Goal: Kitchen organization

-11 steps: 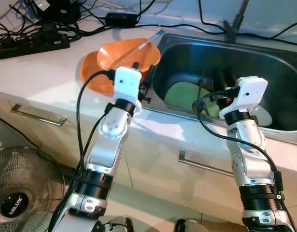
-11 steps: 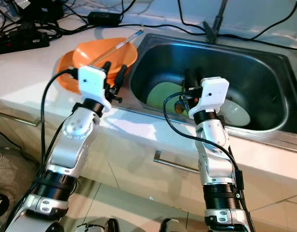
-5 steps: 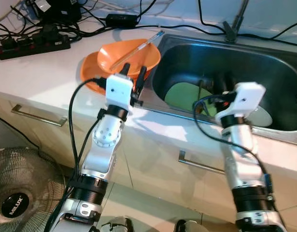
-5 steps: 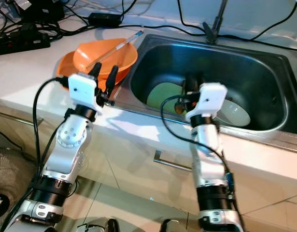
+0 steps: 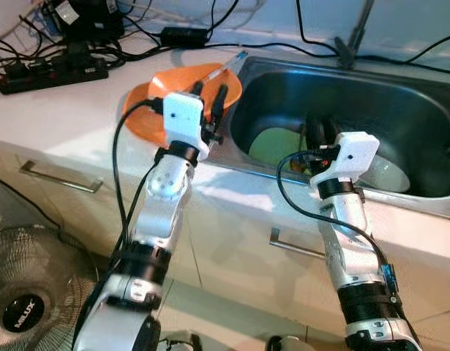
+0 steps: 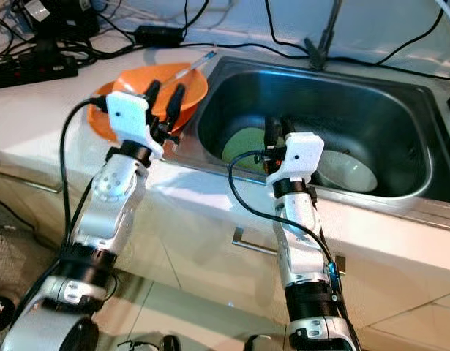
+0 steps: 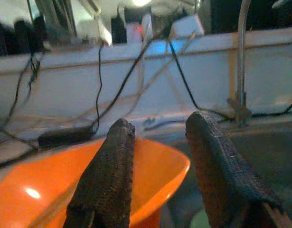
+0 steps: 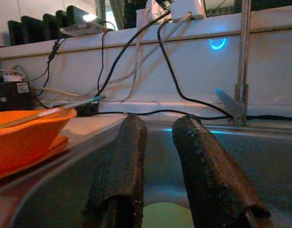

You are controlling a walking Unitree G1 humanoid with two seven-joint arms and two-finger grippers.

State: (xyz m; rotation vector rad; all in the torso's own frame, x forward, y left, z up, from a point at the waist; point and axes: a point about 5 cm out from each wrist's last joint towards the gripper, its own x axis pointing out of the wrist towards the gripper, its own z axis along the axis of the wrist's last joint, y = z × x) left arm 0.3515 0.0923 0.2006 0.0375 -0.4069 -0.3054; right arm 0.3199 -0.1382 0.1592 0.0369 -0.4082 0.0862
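A: Orange bowl (image 5: 182, 86) — where does it sit?
B: On the white table (image 5: 71, 110), stacked on an orange plate (image 5: 140, 110) just beside the sink (image 5: 422, 95), with a thin stick (image 5: 228, 62) resting across its rim.
A: And the left tool (image 5: 208, 102)?
B: Over the bowl's near rim, fingers apart, gripping nothing.
A: The right tool (image 5: 321, 131)?
B: Inside the sink above a green plate (image 5: 272, 146), near a white bowl (image 5: 385, 174); fingers slightly apart, empty.

The sink (image 5: 429, 110) was set into the countertop (image 5: 64, 110). A bowl (image 5: 181, 84) stood on a plate (image 5: 140, 117) just left of the sink, a utensil (image 5: 228, 64) resting across it. Two plates (image 5: 272, 146) lay inside the sink. A power strip (image 5: 49, 73) lay further left.
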